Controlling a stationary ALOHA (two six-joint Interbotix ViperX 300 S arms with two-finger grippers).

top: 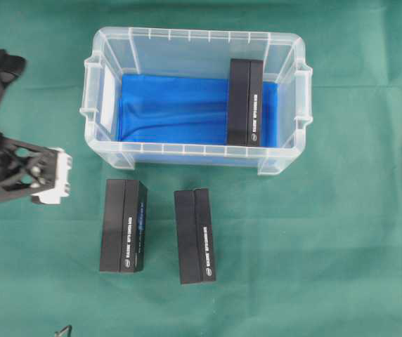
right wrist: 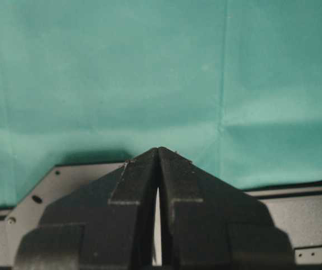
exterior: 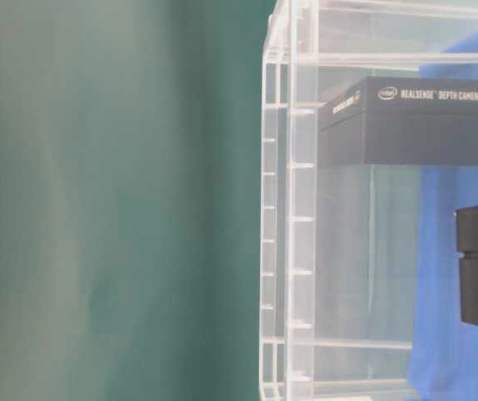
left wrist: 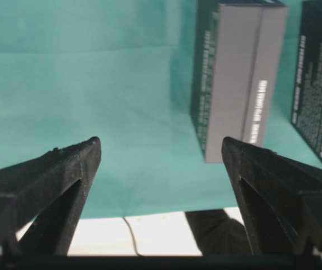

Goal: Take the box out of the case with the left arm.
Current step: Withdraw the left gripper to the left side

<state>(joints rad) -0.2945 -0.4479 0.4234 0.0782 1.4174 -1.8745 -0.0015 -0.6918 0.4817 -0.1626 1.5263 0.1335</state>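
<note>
Box still in the case, far right end; left gripper spread wide, empty, well apart.

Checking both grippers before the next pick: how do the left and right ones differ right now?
The left gripper stands wide open; the right gripper is shut, fingertips together. The left looks down on two black boxes lying on the green cloth; the right sees cloth and the table's edge. Both hold nothing.
</note>
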